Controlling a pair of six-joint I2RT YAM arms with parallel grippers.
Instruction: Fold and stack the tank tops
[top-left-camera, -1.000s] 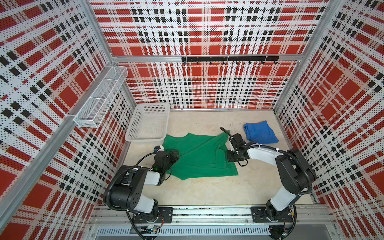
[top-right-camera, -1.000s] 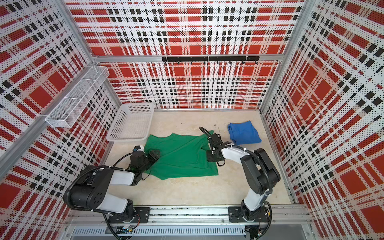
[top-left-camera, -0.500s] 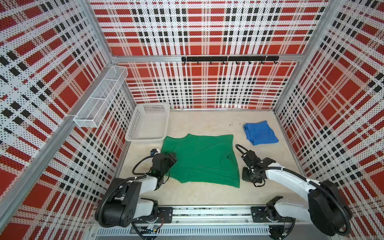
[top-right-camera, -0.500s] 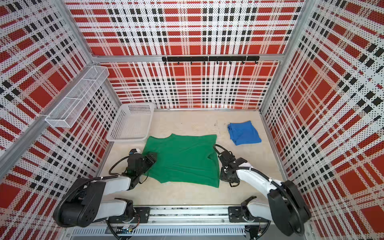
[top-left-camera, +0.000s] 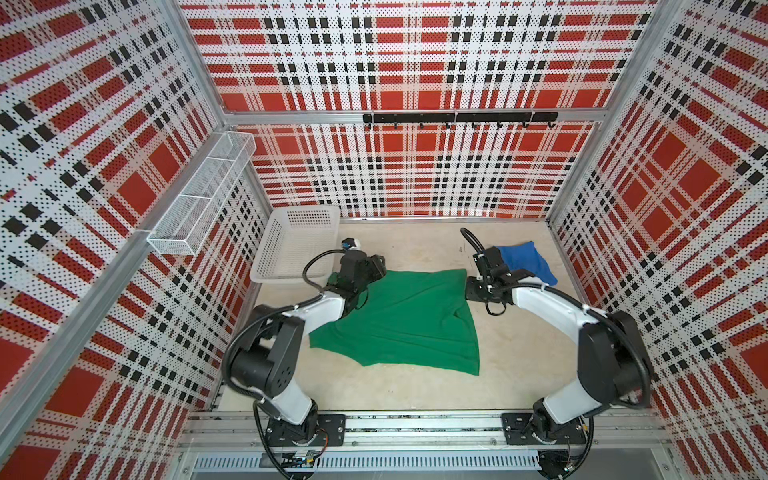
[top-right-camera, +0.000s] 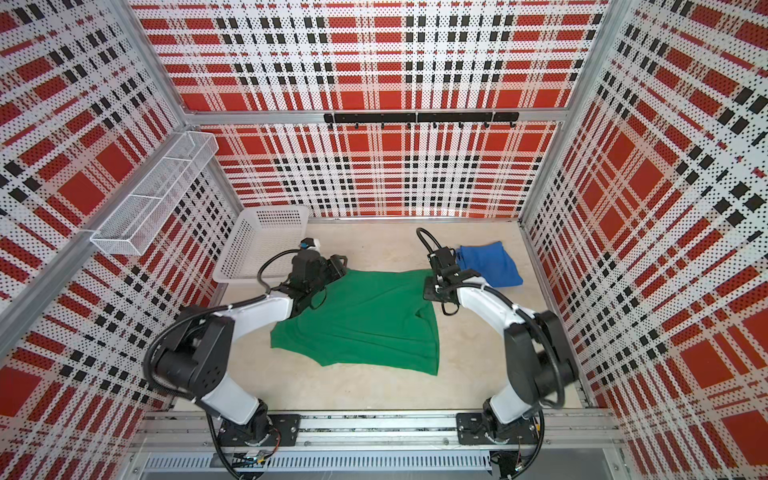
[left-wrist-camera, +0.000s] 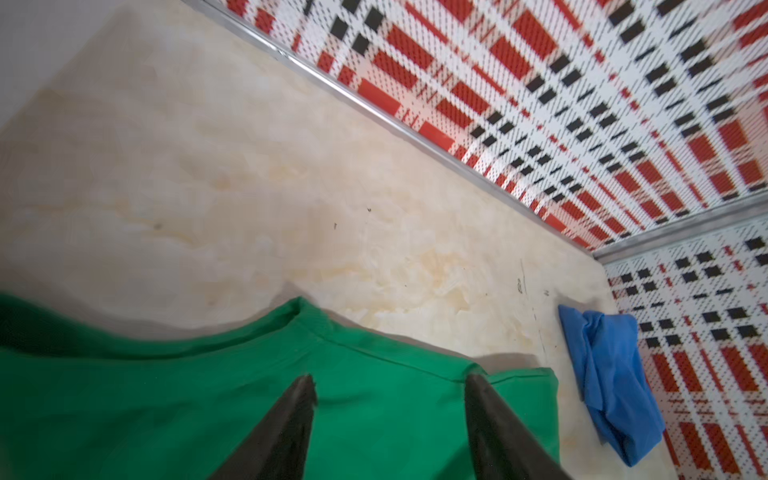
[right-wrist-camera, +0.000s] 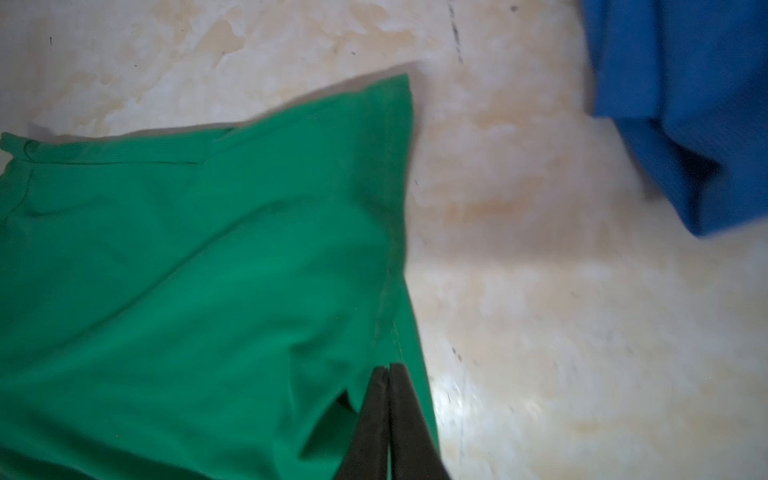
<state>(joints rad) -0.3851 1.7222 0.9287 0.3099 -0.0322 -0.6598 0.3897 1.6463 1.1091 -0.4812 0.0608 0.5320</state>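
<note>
Kelly-green cloth: the soft green tank top (top-left-camera: 399, 328) lies spread on the beige table (top-left-camera: 415, 245), with the crumpled royal-blue tank top (top-left-camera: 525, 262) apart near the far corner. The right gripper (right-wrist-camera: 388, 374) is closed and empty above its side hem. The left gripper (left-wrist-camera: 390, 380) hovers with jaws apart over the far edge. It should likely take a matching corner so both can lift evenly.
</note>
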